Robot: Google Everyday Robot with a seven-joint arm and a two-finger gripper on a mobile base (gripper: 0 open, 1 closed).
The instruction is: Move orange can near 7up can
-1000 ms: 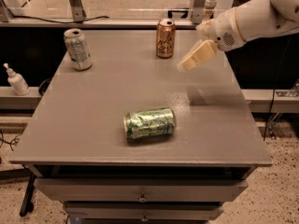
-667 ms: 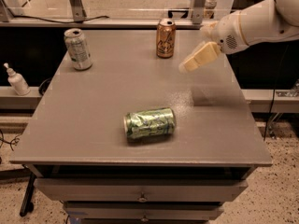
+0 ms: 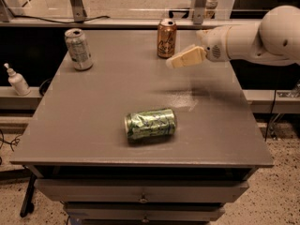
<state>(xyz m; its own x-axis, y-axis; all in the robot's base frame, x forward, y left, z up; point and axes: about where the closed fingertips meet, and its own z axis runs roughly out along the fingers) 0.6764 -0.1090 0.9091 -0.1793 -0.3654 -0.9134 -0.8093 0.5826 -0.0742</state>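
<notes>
Camera view: grey table (image 3: pixel 93 125) seen from front; arm reaches in from right.
Orange can (image 3: pixel 166 39): upright at back edge, centre-right; not gripped yet.
7up can (image 3: pixel 78 49): upright, back-left corner, well apart from orange can.
Gripper (image 3: pixel 186 57): hovers just right of orange can w/ a gap, prob. lining up a grasp; spread or together, can't tell.
Green can (image 3: pixel 150 124): on its side near front, prob. out of the way.

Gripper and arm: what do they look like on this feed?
The gripper, beside the orange can, is a pale cream wedge. The arm behind it is smooth white casing, a tube ending in a large rounded joint. No cables show.
</notes>
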